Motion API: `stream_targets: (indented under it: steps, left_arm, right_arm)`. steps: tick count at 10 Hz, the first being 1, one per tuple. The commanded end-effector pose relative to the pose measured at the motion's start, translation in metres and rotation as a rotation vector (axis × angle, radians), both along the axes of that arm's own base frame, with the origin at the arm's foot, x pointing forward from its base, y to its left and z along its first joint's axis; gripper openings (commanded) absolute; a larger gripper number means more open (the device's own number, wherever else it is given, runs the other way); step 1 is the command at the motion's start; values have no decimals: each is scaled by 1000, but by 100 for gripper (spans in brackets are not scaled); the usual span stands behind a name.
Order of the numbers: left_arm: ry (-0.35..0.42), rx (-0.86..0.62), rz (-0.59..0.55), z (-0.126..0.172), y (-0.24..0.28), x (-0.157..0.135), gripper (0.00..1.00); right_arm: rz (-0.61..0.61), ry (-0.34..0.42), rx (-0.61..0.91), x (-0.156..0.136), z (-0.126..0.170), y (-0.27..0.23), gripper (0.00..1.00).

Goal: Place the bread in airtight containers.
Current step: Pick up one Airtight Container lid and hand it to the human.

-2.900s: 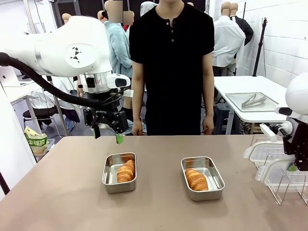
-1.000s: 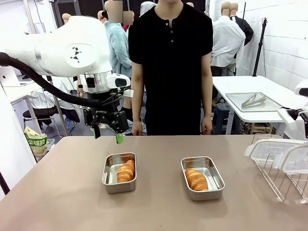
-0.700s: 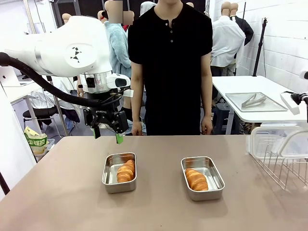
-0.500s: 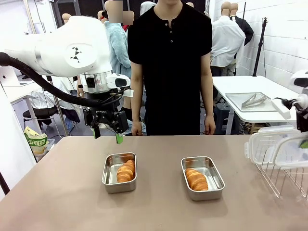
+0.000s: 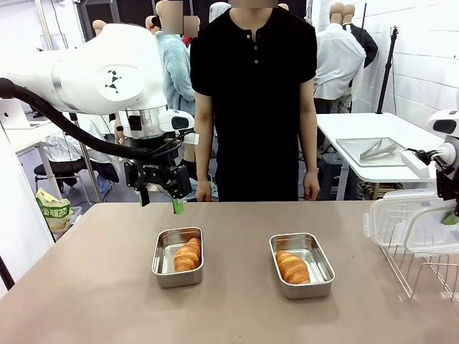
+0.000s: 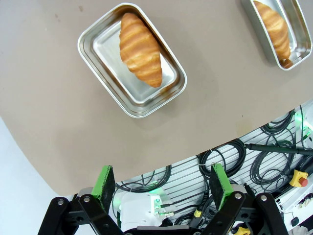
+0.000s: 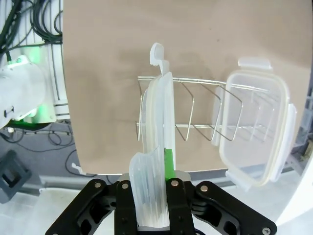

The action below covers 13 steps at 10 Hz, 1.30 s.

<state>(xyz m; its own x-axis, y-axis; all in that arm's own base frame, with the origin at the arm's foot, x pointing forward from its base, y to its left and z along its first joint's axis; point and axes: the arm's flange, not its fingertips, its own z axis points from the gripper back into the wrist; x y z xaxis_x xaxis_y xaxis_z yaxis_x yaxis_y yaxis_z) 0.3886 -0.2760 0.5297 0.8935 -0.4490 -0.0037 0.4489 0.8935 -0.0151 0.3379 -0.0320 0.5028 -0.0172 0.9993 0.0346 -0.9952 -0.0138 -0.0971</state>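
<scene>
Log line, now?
left claw open | right claw shut on lid by rack | left pan: bread, unlidded | right pan: bread, unlidded

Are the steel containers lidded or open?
Open. The left container and right container show bare bread; one clear lid is in the right gripper, the other lid in the wire rack.

We see a short line of white lettering on the black body of the left gripper (image 5: 160, 203), too small for us to read. The left arm's white joint (image 5: 75, 68) bears a black geometric emblem (image 5: 111, 80). A green bag (image 5: 54, 210) beside the bench (image 5: 93, 287) carries print we cannot decipher.
</scene>
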Motion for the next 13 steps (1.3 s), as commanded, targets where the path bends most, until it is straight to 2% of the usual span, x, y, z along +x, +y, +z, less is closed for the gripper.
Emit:
stream_targets:
  steps: [1, 4, 5, 7, 9, 10, 13]
  left_arm:
    - [-4, 7, 2, 2, 1, 0, 100]
    - [-4, 7, 2, 2, 1, 0, 100]
    - [-4, 7, 2, 2, 1, 0, 100]
    - [-4, 7, 2, 2, 1, 0, 100]
    - [-4, 7, 2, 2, 1, 0, 100]
    - [-4, 7, 2, 2, 1, 0, 100]
    - [-4, 7, 2, 2, 1, 0, 100]
  right_arm:
    - [26, 53, 66, 8, -2, 0, 0]
    - [85, 130, 46, 24, -8, 6, 0]
    - [100, 133, 48, 27, -10, 8, 0]
    - [130, 108, 54, 30, -13, 12, 0]
    - [124, 42, 12, 29, -10, 15, 0]
    - [128, 42, 20, 28, -9, 16, 0]
    - [82, 142, 65, 32, -10, 5, 0]
